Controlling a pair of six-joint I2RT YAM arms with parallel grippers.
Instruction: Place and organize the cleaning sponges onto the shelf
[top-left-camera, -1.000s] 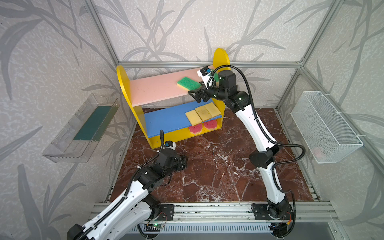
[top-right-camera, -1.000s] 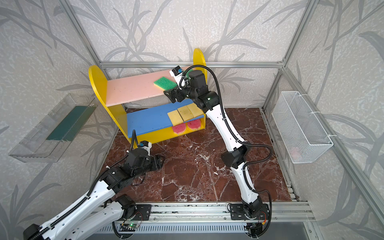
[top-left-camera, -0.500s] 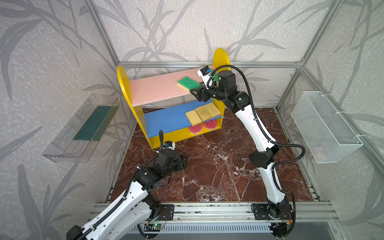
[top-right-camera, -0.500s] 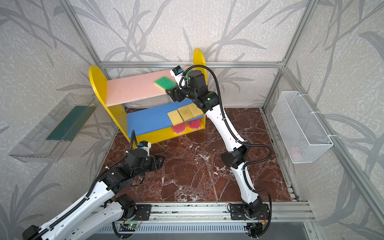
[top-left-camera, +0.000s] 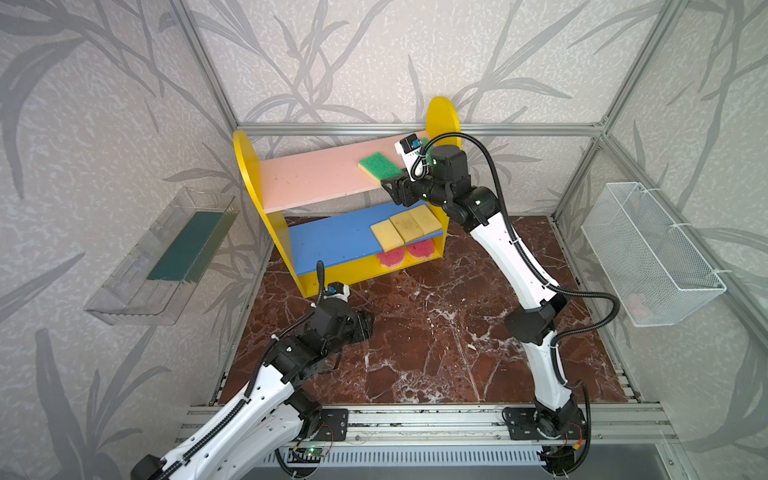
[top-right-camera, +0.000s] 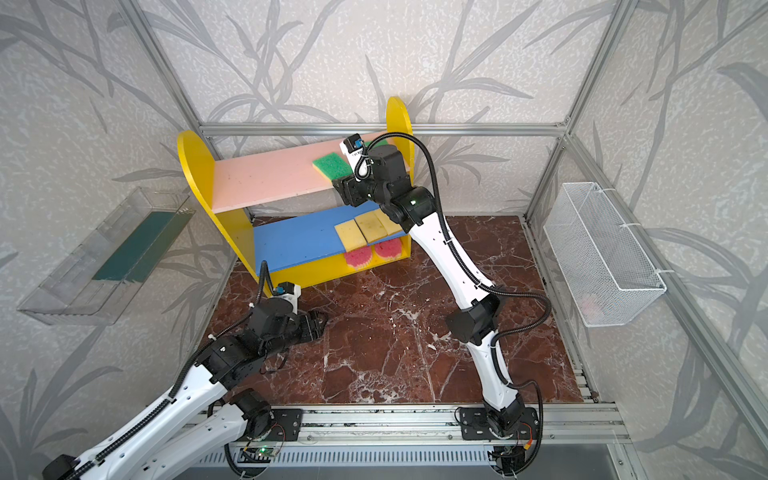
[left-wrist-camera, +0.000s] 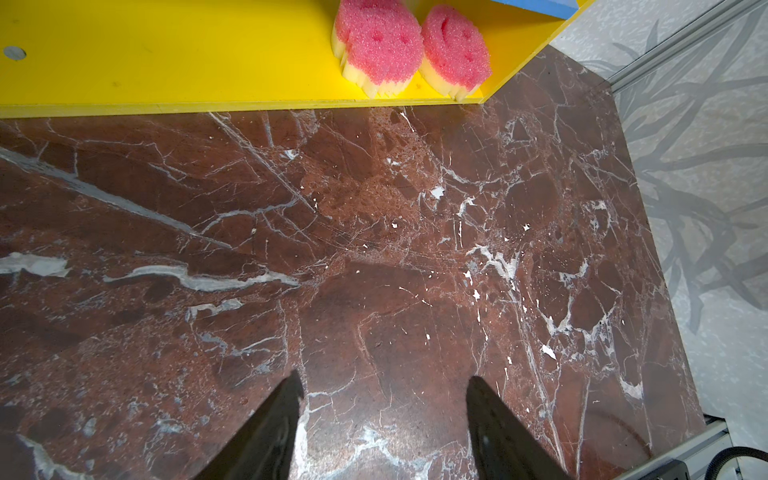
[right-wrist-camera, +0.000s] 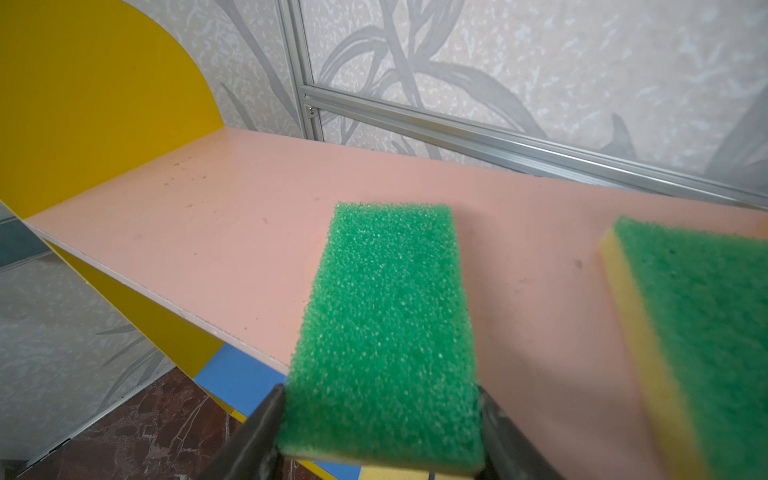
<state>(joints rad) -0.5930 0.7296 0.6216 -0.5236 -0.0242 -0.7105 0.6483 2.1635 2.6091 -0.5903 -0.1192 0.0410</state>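
The shelf (top-left-camera: 311, 178) stands at the back, with a pink top board, a blue middle board and a yellow base. A green-faced sponge (right-wrist-camera: 386, 332) lies on the top board and overhangs its front edge (top-left-camera: 380, 165). My right gripper (right-wrist-camera: 380, 391) is shut on it, one finger against each long side. A second green sponge (right-wrist-camera: 706, 332) lies beside it. Three pale yellow sponges (top-left-camera: 405, 226) sit in a row on the blue board. Two pink smiley sponges (left-wrist-camera: 374, 41) rest on the base. My left gripper (left-wrist-camera: 384, 378) hovers open and empty over the marble floor.
A clear plastic tray (top-left-camera: 137, 266) holding something dark green hangs on the left wall. A white wire basket (top-left-camera: 648, 257) hangs on the right wall with something pink inside. Brown marble floor (top-left-camera: 436, 332) lies between the arms. An aluminium frame edges the cell.
My right gripper's jaws have closed in on the sides of the green sponge at the top board's front edge. The left arm has not moved.
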